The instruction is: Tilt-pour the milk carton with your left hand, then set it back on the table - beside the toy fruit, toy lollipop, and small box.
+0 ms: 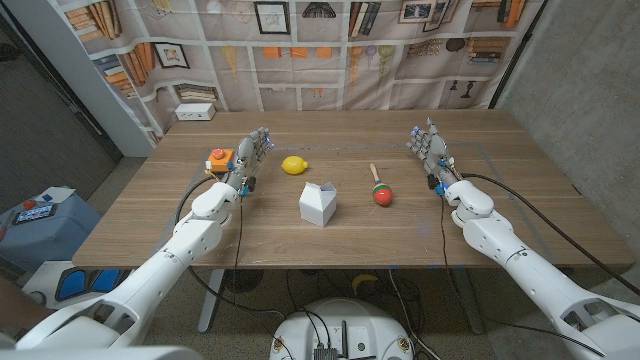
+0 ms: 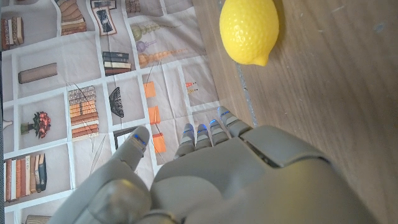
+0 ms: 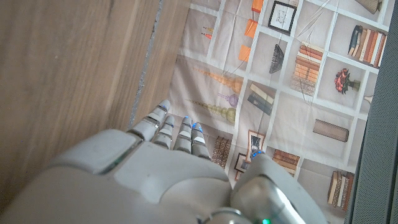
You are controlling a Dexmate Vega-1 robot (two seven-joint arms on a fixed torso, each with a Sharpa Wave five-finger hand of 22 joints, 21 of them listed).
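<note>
Milk carton (image 1: 318, 203) stands upright mid-worktop, toward the near edge, untouched. My left hand (image 1: 248, 158) waits empty, fingers apart, further back toward the left edge beside the lemon (image 1: 294, 165); it is nearer than my right hand (image 1: 430, 150), likewise empty.

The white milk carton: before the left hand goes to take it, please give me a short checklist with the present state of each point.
1. White milk carton stands upright at the table middle: ok.
2. Left hand holds nothing, fingers apart: ok.
3. Path from left hand to carton: the yellow toy lemon lies near it, between hand and carton; cannot tell if it will be brushed.
4. Red and green toy lollipop lies apart from the carton on its other side: ok.
5. Right hand holds nothing, far from the carton: ok.
6. Small orange box sits beside the left hand; contact: cannot tell.
</note>
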